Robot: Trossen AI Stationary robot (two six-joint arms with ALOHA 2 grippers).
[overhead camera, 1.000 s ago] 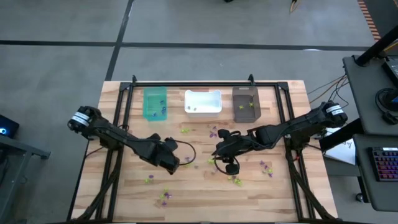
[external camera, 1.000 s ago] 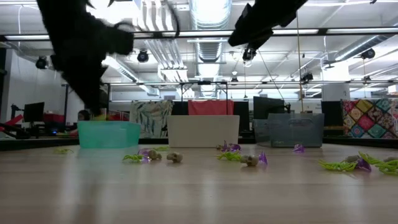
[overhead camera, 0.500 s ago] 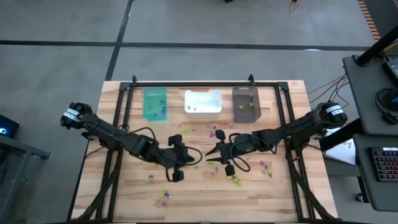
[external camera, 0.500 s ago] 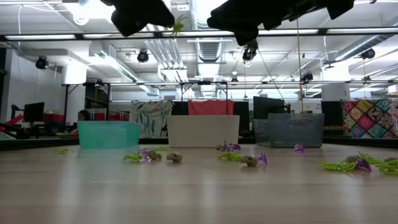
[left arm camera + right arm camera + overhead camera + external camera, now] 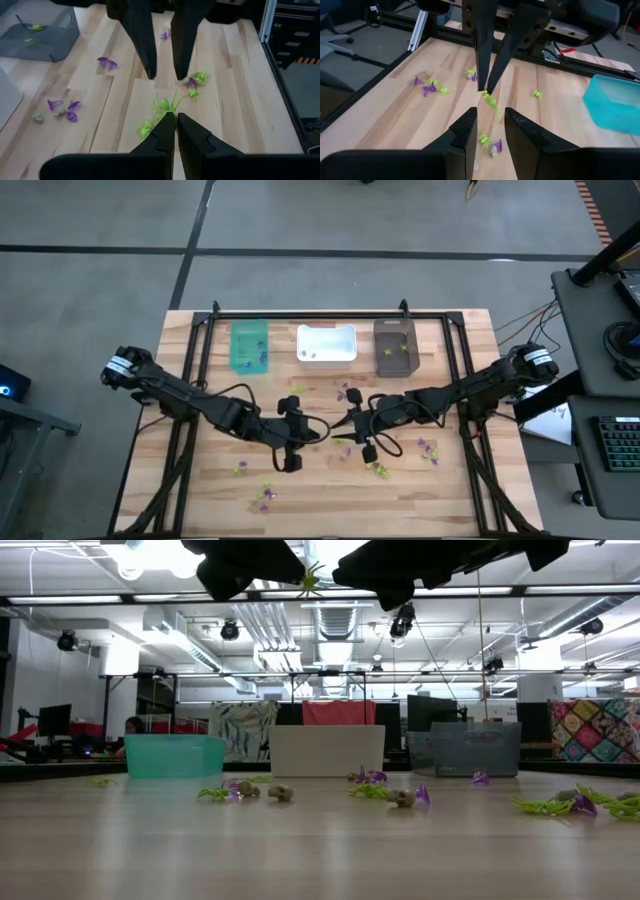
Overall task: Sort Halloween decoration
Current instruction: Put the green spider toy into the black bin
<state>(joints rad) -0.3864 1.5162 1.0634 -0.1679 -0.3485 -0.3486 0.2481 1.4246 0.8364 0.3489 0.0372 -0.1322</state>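
My left gripper (image 5: pixel 318 432) is shut on a lime-green spider-like trinket (image 5: pixel 167 105), high above the middle of the table. My right gripper (image 5: pixel 488 122) faces it from the table's right, open, its fingertips (image 5: pixel 150 70) just short of the trinket (image 5: pixel 490 99) and not touching it. Several purple, green and pale trinkets (image 5: pixel 378 470) lie scattered on the wooden table (image 5: pixel 450 480). Teal (image 5: pixel 250 348), white (image 5: pixel 326 343) and dark (image 5: pixel 395 347) bins stand in a row at the far edge. My left gripper pinches the green trinket by one end (image 5: pixel 170 113) between its two fingertips. The fingers come from the table's left, slanting downward. The rest of the trinket (image 5: pixel 308 578) sticks out ahead of the tips, lifted well clear of the table.
A few trinkets lie in the bins. Loose ones lie below the grippers (image 5: pixel 345 442), toward the near edge (image 5: pixel 265 498) and at the right (image 5: pixel 428 448). A black frame rail (image 5: pixel 310 313) runs behind the bins.
My left gripper has risen from the table and tipped up from pointing down to a downward slant, moving toward the right gripper with the green trinket lifted clear. My right gripper has tipped up to nearly level, now facing the left one.
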